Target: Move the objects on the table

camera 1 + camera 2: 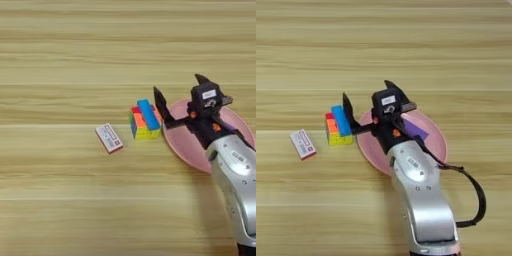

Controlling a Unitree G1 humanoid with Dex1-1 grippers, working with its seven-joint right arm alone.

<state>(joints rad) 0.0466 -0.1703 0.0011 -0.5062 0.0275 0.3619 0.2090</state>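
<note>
Gripper (368,105) spread wide, empty, above pink plate (431,150) rim beside multicoloured cube (338,132); next: descend, straddle purple bar (341,120).

Light-brown wooden table (60,60) with striped grain, smooth and faintly sheened. Smooth pink plastic-looking plate (433,145). Glossy plastic multicoloured cube (144,125) under a blue bar (148,114). White box (109,138), card-like, matt. Brushed silver metal forearm (423,200); matt black gripper (368,102).
</note>
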